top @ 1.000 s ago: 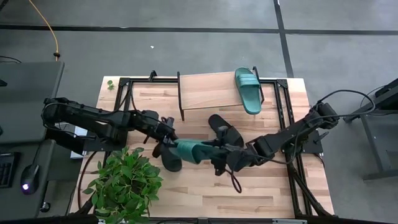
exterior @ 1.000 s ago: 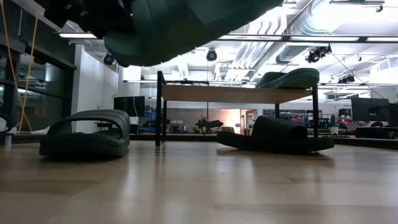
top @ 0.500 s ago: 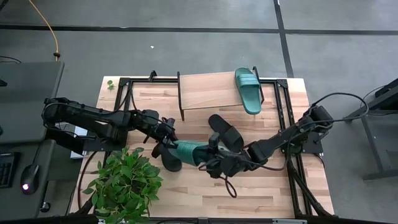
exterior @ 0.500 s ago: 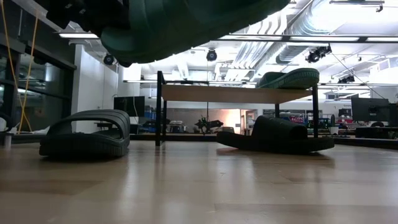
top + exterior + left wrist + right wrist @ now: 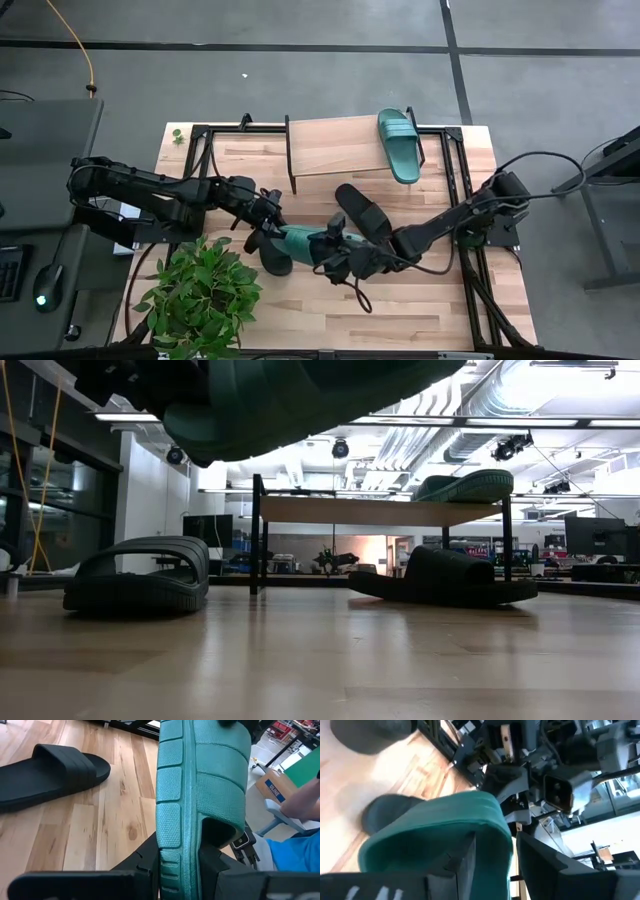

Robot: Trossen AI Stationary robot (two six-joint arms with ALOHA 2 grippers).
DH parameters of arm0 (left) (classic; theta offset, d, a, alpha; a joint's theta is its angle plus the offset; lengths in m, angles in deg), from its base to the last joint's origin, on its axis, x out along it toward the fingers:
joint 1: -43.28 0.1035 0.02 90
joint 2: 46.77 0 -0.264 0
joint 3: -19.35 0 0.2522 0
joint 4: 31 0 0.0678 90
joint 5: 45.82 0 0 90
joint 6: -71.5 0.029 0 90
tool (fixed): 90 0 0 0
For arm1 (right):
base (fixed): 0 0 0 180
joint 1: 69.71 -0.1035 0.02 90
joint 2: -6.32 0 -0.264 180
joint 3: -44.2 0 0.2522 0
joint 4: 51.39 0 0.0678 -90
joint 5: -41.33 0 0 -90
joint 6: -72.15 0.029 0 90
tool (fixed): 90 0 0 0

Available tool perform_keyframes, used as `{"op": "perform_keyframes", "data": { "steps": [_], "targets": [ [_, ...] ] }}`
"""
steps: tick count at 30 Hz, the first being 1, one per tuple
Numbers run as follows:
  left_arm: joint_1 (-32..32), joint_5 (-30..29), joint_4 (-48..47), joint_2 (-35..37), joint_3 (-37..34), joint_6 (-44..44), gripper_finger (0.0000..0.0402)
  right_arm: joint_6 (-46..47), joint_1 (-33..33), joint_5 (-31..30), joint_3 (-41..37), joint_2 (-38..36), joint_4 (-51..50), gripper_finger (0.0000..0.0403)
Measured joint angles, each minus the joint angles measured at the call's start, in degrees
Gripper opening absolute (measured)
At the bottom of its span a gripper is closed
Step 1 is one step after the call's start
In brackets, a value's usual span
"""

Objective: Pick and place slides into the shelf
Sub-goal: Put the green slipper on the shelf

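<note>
A teal slide (image 5: 303,240) hangs in the air between my two grippers; it fills the top of the low view (image 5: 300,400). My left gripper (image 5: 272,228) is shut on its left end. My right gripper (image 5: 335,250) is open, with a finger on either side of the slide's right end (image 5: 492,820). A second teal slide (image 5: 400,145) lies sole down on the right end of the shelf (image 5: 330,145). One black slide (image 5: 275,255) rests on the table under the left gripper. The other black slide (image 5: 362,210) rests in front of the shelf. My left gripper pinches the teal slide's sole at its left end (image 5: 180,855), one finger (image 5: 145,867) on the ribbed underside, the other (image 5: 220,865) on the footbed side by the strap opening. The fingers come level from the table's left, along the slide. The slide is lifted clear, on edge. My right gripper has the slide's right end (image 5: 495,825) between its fingers, coming from the table's right. I cannot tell whether they touch it.
A leafy potted plant (image 5: 200,290) stands at the near left of the table. The shelf's black legs (image 5: 257,535) rise at the far side. Bare wood lies near the right front (image 5: 430,300). A person's arm (image 5: 305,805) shows beyond the table.
My right gripper has moved toward the table's left, up to the right end of the held teal slide. The left gripper and the slide have stayed almost still.
</note>
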Motion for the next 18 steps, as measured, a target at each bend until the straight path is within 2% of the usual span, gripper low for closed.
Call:
{"op": "perform_keyframes", "data": {
  "steps": [6,18],
  "targets": [
    [0.0,0.0,0.2,-0.3,0.0,0.0,0.0067,-2.6,1.6,1.0,0.0,3.1,5.1,0.0133],
    [0.0,0.0,0.6,-0.5,0.0,0.0,0.0067,-0.6,1.9,-0.1,0.0,3.2,7.9,0.0133]
  ]
}}
